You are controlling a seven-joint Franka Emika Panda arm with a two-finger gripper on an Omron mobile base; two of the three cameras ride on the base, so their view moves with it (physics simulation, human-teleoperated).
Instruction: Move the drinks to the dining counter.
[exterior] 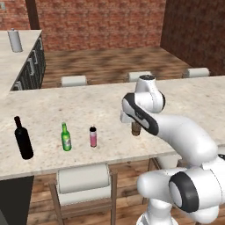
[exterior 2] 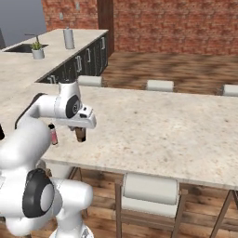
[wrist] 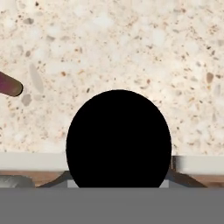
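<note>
On the long speckled dining counter stand a tall black wine bottle, a green glass bottle and a small pink dark-capped bottle in a row near the front edge. To their right my gripper points straight down, shut on the short dark brown cup. The cup is upright, at or just above the countertop. In the hand view its dark mouth hides my fingertips, and the pink bottle shows at the left.
Pale cushioned stools line the counter's near side and far side. A grey canister and a potted plant stand on the sink counter at the far left. The cup is close to the counter's front edge.
</note>
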